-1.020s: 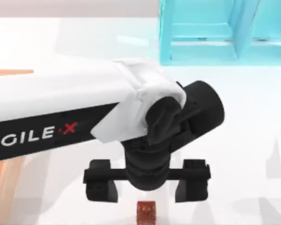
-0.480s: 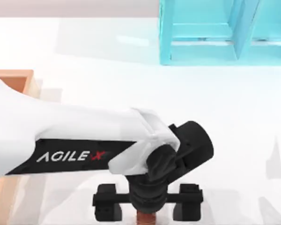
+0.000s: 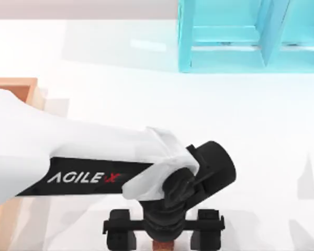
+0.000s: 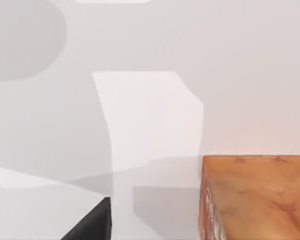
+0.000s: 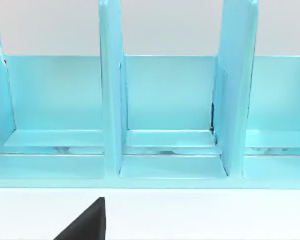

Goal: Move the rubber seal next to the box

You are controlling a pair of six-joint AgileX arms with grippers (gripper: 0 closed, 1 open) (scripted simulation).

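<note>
seal (image 3: pixel 163 246) roughly cubic, between spread fingers of left hand (image 3: pixel 164 239).

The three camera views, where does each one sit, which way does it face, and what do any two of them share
Top view: above the table, looking down; my left arm reaches to the near edge, left gripper over the rubber seal; box at left.
Left wrist view: low over the table, facing the rubber seal; a dark fingertip shows.
Right wrist view: faces the blue shelf frame; one fingertip shows.
Shared: top and left wrist views share the seal; top and right wrist views share the frame.
</note>
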